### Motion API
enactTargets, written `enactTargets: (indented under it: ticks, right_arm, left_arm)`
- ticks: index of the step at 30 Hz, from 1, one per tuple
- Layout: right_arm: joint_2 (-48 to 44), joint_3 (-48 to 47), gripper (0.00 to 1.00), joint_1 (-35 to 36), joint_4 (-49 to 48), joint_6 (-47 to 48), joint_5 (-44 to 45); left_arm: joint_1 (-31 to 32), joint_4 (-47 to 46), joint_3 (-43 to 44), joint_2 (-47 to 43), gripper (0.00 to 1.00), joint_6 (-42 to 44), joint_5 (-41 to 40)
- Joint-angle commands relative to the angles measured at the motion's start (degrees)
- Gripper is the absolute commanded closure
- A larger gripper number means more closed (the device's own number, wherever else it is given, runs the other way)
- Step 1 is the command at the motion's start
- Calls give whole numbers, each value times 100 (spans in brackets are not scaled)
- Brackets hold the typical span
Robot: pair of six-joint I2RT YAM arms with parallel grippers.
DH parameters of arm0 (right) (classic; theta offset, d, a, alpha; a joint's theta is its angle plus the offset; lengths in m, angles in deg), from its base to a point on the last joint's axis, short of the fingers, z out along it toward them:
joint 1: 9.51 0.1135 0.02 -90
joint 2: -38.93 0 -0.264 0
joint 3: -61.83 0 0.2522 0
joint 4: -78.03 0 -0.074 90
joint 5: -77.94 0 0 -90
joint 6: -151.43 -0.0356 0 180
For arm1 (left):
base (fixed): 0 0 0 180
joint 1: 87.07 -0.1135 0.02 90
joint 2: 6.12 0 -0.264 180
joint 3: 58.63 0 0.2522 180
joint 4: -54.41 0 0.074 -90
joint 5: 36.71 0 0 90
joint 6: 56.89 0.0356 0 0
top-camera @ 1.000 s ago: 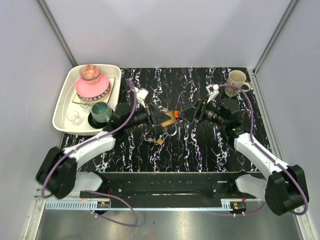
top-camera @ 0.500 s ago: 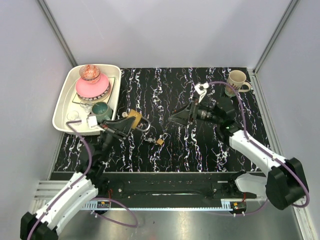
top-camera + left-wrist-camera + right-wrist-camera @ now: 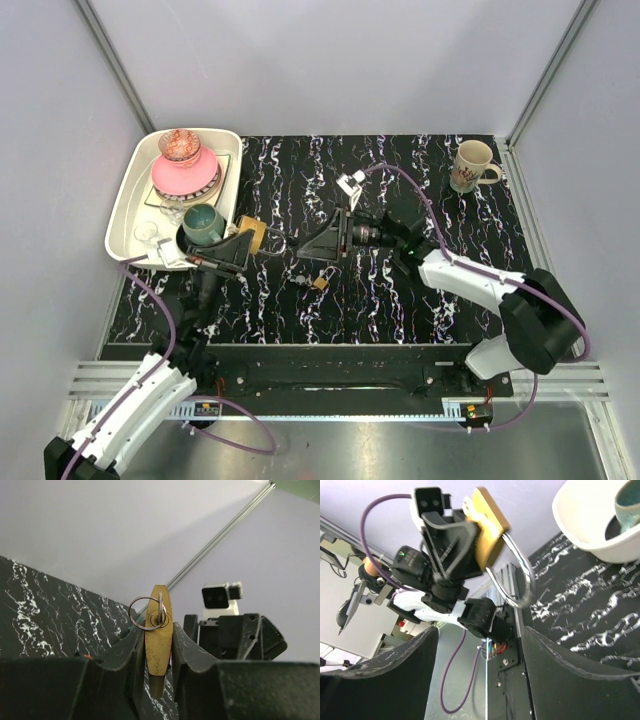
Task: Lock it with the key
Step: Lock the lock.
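Observation:
A brass padlock [image 3: 252, 236] hangs above the mat beside the tray, with my left gripper [image 3: 240, 246] shut on its body. In the left wrist view the padlock [image 3: 159, 645] is pinched between both fingers, with a wire ring [image 3: 142, 614] and a thin metal blade at its keyhole. Its steel shackle [image 3: 519, 582] points toward my right gripper [image 3: 308, 250]. That gripper [image 3: 479, 632] stands open and empty a short way to the padlock's right. I cannot pick out the key's orange head. Only a tiny orange speck [image 3: 86, 656] shows past my left finger.
A small brass padlock [image 3: 319, 284] lies on the black marbled mat [image 3: 400, 300] just in front of my right gripper. A white tray [image 3: 128, 205] at the back left holds a pink bowl, a teal cup [image 3: 203, 222] and glassware. A beige mug [image 3: 472, 165] stands at the back right.
My left arm has swung back and carried the padlock left from the mat's centre to beside the tray. My right gripper has followed it leftward, and its jaws have narrowed slightly.

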Motion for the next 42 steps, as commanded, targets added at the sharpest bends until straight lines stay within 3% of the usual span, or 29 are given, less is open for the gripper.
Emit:
enactTargets:
  ticks: [1,4,16,20,29,36,42]
  right_arm:
    - [349,-474,29,189,-860,-427,24]
    - [595,-536,34,224,-1194,-665,-11]
    - [499,-544,34,215,-70,-130,490]
    - [684,-527,37,224,-447,-384,411]
    - [693,-483,59,224,-1194,-771,279]
    - [684,-325,90,224,-1528,-947,227]
    - [544,-228,97,224,-1634,-851,244]
  left_arm:
    - [-16,-929,371,149,100,-37,192]
    - [-16,-1025,415,211,100,-10,307]
    - [-16,-1025,714,308,100,122,737]
    - [-16,-1183,740,448,100,69,913]
    - [-16,-1333,960,738,100,-28,1492]
    - [-16,-1448,1030,949,100,-124,1616]
    - [-16,-1289,1075,1037,100,-142,1564]
